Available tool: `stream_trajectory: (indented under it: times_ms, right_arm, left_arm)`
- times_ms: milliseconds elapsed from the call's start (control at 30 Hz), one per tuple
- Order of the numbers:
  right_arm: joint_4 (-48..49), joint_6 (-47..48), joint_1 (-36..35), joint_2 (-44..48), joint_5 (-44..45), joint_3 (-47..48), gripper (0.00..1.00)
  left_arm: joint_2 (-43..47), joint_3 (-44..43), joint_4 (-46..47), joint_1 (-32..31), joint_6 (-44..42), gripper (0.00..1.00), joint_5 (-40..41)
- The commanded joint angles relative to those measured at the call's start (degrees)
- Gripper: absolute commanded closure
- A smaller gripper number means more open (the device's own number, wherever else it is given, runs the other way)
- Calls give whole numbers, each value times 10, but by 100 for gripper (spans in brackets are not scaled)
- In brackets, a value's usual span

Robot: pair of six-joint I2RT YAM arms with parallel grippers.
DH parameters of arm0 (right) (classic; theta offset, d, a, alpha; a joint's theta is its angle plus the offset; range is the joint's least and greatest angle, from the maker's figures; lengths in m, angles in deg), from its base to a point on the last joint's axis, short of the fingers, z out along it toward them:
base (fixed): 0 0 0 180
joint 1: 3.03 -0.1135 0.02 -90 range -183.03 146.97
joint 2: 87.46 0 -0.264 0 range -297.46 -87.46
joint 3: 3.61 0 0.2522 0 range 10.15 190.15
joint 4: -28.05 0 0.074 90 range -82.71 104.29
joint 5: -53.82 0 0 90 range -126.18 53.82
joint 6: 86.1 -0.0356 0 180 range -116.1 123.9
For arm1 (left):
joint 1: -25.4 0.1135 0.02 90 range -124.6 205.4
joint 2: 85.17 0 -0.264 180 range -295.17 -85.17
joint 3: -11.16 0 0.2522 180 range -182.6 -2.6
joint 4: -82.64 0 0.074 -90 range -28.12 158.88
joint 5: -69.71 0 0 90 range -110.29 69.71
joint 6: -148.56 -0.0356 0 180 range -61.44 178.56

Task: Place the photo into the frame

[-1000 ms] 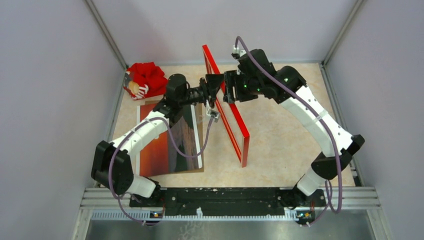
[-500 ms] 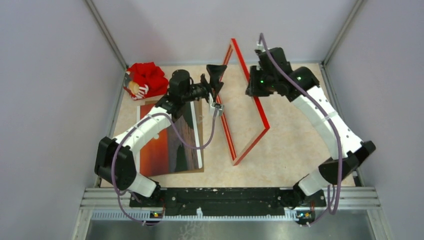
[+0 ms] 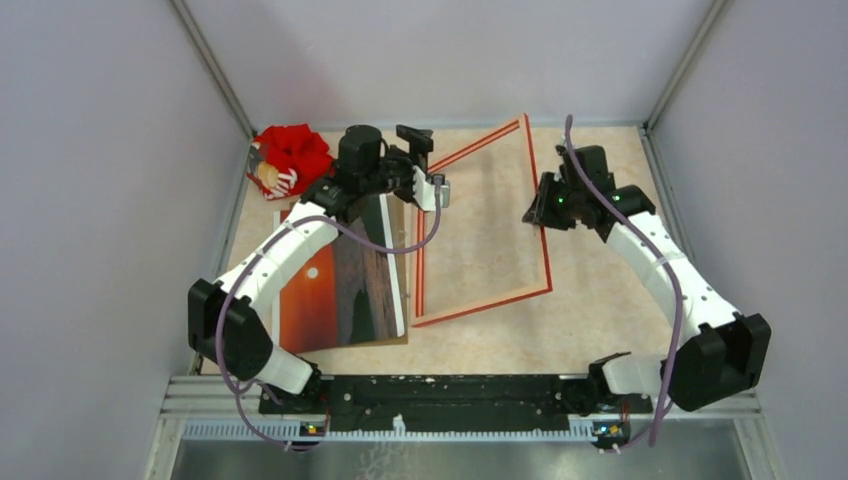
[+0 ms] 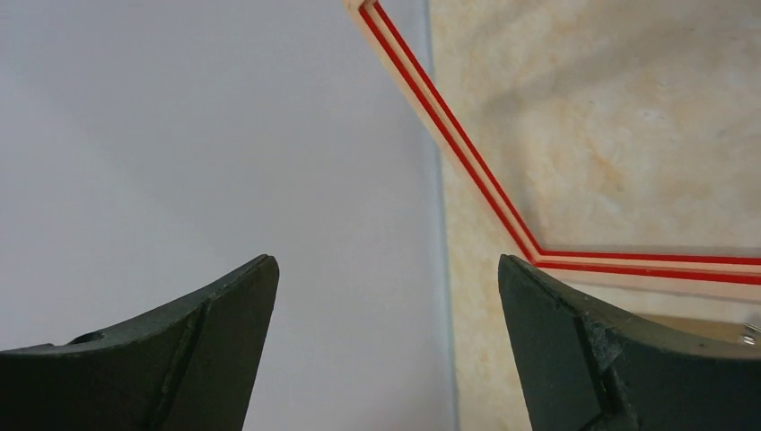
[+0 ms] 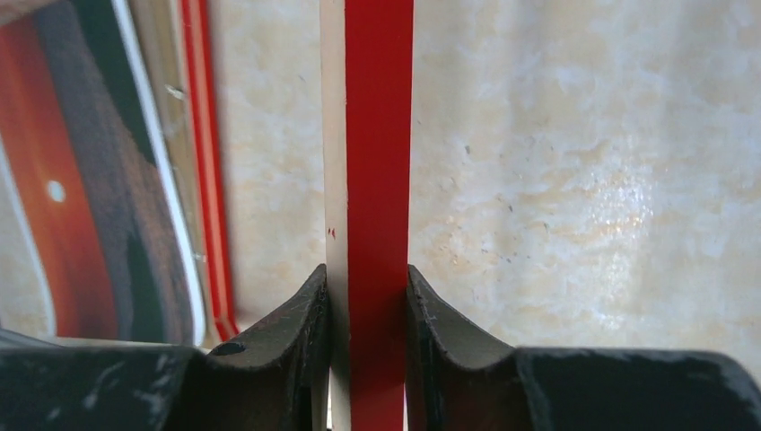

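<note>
Frame stood tilted mid-table, long axis roughly 12-to-6. Right gripper clenched on its right rail; that rail was held well off the table. Left gripper spread wide, nothing between its jaws, over the frame's far-left corner. Photo lay picture-up at 9 o'clock of the frame and 7 o'clock of the left gripper, long axis also 12-to-6, just beside the frame's left rail. Left arm was nearer, so I judged the pickup its job.
</note>
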Motion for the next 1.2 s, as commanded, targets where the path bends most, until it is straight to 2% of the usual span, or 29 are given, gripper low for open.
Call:
stream_trajectory:
  times_ms: [0, 233, 500, 733, 833, 933, 967, 1000, 1033, 1067, 1100, 1167]
  right_arm:
    - [-30, 61, 0, -2, 55, -64, 100]
    - [-47, 58, 0, -24, 165, -92, 100]
    - [-33, 54, 0, -127, 245, -95, 100]
    - [-14, 60, 0, -249, 297, -81, 100]
    - [-1, 57, 0, -273, 311, -83, 100]
    - [11, 56, 0, -289, 314, -88, 100]
    - [13, 55, 0, -295, 318, -89, 97]
    - [15, 56, 0, -300, 320, -90, 91]
    - [16, 56, 0, -304, 321, -90, 78]
    - [19, 56, 0, -306, 319, -90, 59]
    - [21, 56, 0, -306, 318, -89, 47]
    - [24, 52, 1, -301, 324, -89, 33]
  left_arm:
    - [7, 16, -106, 3, 23, 1, 40]
    - [2, 89, -101, 3, -21, 5, 82]
    - [-17, 145, -106, -3, -29, 9, 110]
    - [-37, 102, -136, -2, 31, 11, 109]
    - [-44, 82, -180, 1, 44, 7, 116]
    - [-32, 87, -182, 10, 51, 2, 108]
    - [-31, 86, -182, 15, 56, 1, 104]
    - [-30, 81, -184, 19, 65, 1, 99]
    - [-32, 73, -192, 25, 74, 1, 95]
    - [-35, 58, -210, 31, 88, 1, 92]
    - [-40, 45, -226, 37, 99, 1, 91]
    - [-49, 18, -262, 50, 122, 1, 83]
